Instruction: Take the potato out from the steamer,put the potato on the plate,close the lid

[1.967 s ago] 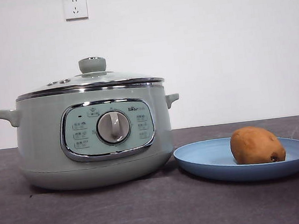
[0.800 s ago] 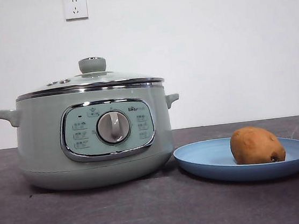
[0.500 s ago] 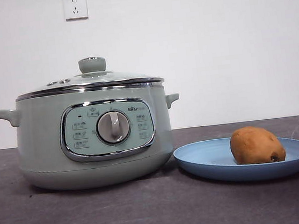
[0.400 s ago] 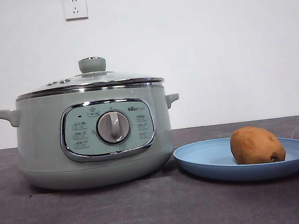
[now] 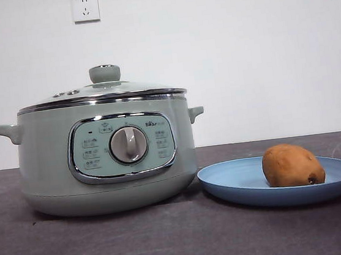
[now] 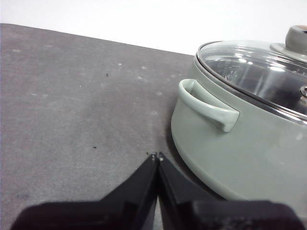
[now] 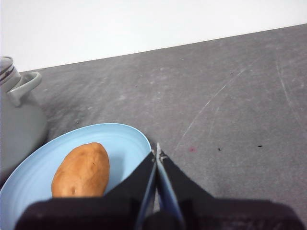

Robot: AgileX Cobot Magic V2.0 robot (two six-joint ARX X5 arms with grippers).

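The sage-green steamer (image 5: 106, 153) stands at the left of the table with the glass lid (image 5: 102, 93) seated on it. The brown potato (image 5: 292, 165) lies on the light-blue plate (image 5: 238, 184) to the steamer's right. My left gripper (image 6: 157, 157) is shut and empty above the table beside the steamer's side handle (image 6: 208, 105); the lid also shows there (image 6: 254, 72). My right gripper (image 7: 157, 154) is shut and empty above the plate's rim (image 7: 139, 139), next to the potato (image 7: 82, 170). Neither arm shows in the front view.
The dark grey table (image 5: 171, 238) stretches in front of the steamer and plate. A white wall with two sockets (image 5: 85, 8) stands behind. The steamer's other handle (image 7: 21, 86) shows in the right wrist view.
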